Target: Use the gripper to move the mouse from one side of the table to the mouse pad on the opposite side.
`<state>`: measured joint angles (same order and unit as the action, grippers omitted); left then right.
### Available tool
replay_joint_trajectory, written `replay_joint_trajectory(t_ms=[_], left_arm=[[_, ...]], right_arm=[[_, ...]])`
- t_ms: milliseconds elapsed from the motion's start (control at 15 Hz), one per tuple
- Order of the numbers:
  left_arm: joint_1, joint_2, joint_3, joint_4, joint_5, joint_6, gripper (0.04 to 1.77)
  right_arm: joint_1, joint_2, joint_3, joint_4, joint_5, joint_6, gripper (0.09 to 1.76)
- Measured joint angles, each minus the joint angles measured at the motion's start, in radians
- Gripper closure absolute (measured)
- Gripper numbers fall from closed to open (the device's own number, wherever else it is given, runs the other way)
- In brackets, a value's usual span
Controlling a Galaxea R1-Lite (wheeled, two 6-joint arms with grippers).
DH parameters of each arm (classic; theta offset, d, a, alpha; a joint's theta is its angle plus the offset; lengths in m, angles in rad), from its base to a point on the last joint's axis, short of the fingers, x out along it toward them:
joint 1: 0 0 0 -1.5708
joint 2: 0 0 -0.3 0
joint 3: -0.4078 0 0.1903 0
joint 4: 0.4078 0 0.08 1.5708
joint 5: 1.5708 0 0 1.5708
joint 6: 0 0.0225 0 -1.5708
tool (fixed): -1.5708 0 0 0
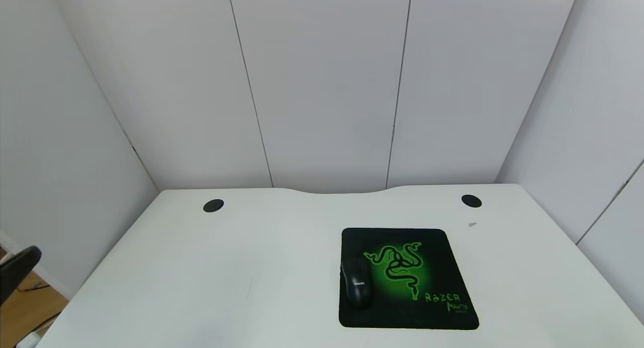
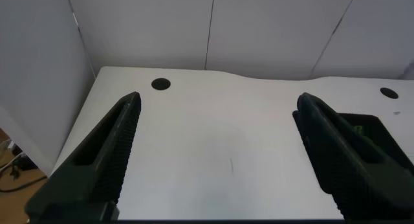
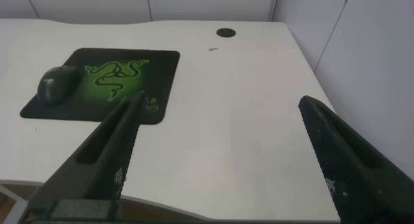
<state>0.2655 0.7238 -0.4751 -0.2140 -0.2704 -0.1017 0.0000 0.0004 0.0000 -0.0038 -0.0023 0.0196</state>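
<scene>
Lying lengthwise front-to-back: mouse (image 1: 357, 286)

Lighting: we record bright, even, diffuse light, seemingly from overhead; the source is out of view. Shadows: faint and soft; a thin one hugs the mouse (image 1: 357, 289) on the mouse pad (image 1: 427, 277).

Glare: a mild sheen on the white table (image 1: 201, 287); none harsh.

Focus: we find the left gripper (image 2: 217, 107) and right gripper (image 3: 220, 114) soft and blurred up close, while the surface seen between each pair of wide-apart jaws is sharper.

Distortion: wall seams fan outward toward the head view's edges.
</scene>
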Motion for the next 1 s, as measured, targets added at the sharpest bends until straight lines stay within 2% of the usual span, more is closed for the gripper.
replay_joint_trajectory(t_ms=[333, 467, 533, 600, 733, 867, 1000], left_arm=[[0.0, -0.003, 0.002, 0.0, -0.001, 0.0, 0.09], [-0.008, -0.157, 0.059, 0.003, -0.03, 0.002, 0.09], [-0.054, -0.258, 0.129, 0.041, -0.033, 0.007, 0.09], [-0.054, -0.308, 0.129, 0.013, -0.038, 0.003, 0.09], [-0.071, -0.371, 0.136, 0.047, -0.047, 0.011, 0.09], [-0.125, -0.415, 0.138, 0.083, -0.056, 0.02, 0.09], [-0.15, -0.439, 0.139, 0.085, -0.068, 0.02, 0.09]], right_arm=[[0.0, 0.0, 0.0, 0.0, 0.0, 0.0, 0.14], [0.0, 0.0, 0.0, 0.0, 0.001, 0.0, 0.14], [0.0, 0.0, -0.001, -0.001, -0.001, -0.001, 0.14], [0.0, 0.0, 0.001, 0.003, 0.001, 0.0, 0.14], [-0.002, 0.0, -0.001, -0.003, 0.0, 0.0, 0.14], [-0.002, 0.0, -0.001, -0.002, 0.0, 0.001, 0.14], [-0.002, 0.0, 0.0, -0.001, 0.0, 0.0, 0.14]])
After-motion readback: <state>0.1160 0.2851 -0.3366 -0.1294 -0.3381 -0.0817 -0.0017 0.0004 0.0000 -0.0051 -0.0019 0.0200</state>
